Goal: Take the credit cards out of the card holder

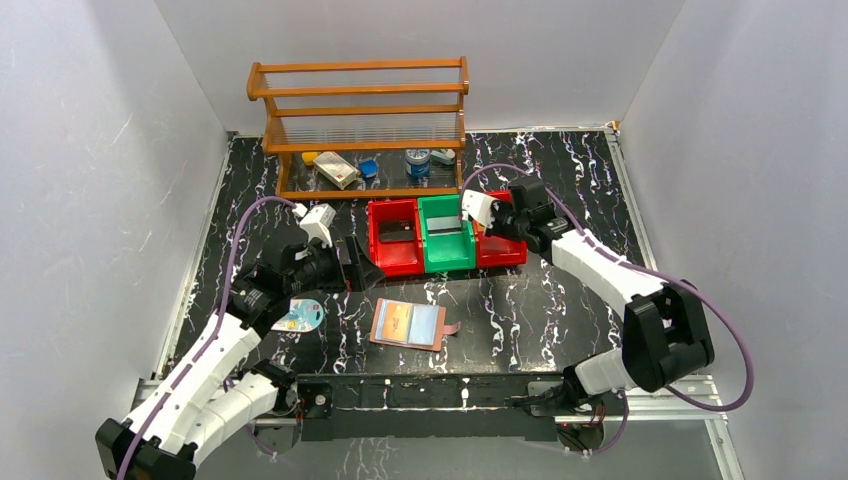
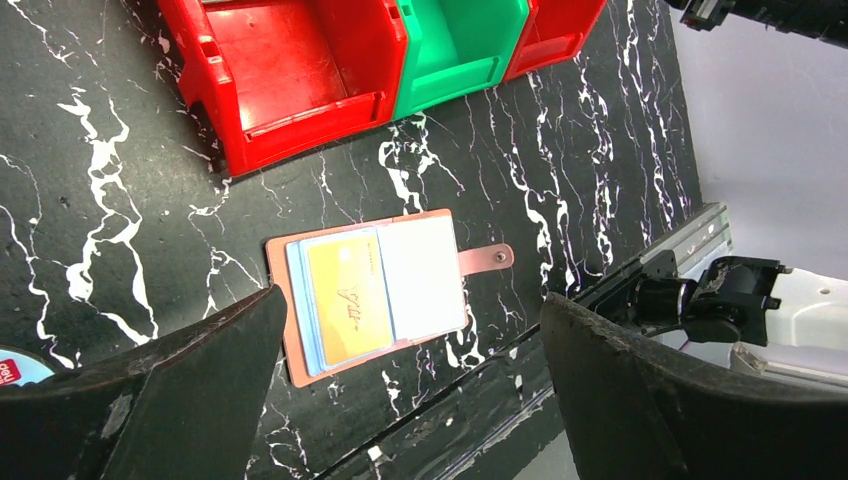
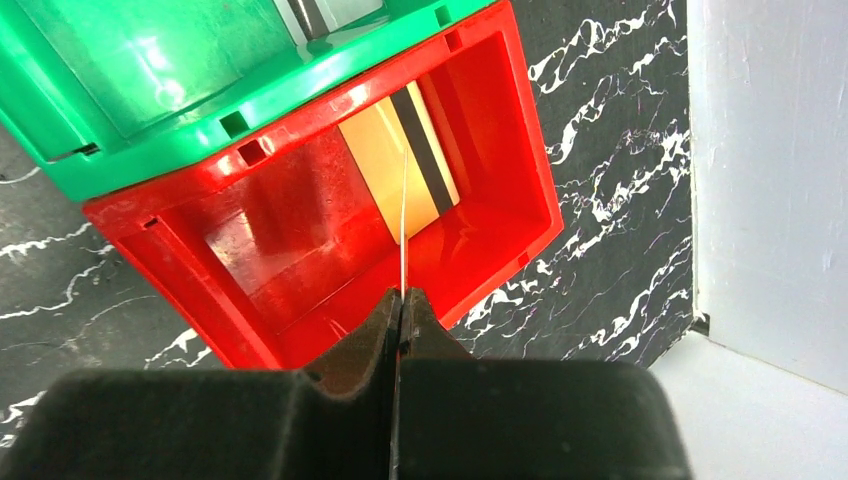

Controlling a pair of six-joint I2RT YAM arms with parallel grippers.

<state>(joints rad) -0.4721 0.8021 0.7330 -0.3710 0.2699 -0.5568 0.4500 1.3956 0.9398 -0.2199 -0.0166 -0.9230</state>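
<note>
Near the front edge of the tabletop, the wallet lies open and flat, its snap tab pointing toward my right arm's side. Through the left wrist camera I see an orange card in its left pocket, with a pale blue card edging out around it. The right pocket looks pale, and I can't tell what it holds. My left gripper is spread wide and holds nothing. It hangs above the tabletop with the wallet framed between its fingers. From above it sits behind and left of the wallet, apart from it, by the left red bin. My right gripper is well apart from the wallet, over the right red bin beyond the green bin. It is pressed together on a thin card seen edge-on. Below it, on that bin's floor, lies a striped card.
</note>
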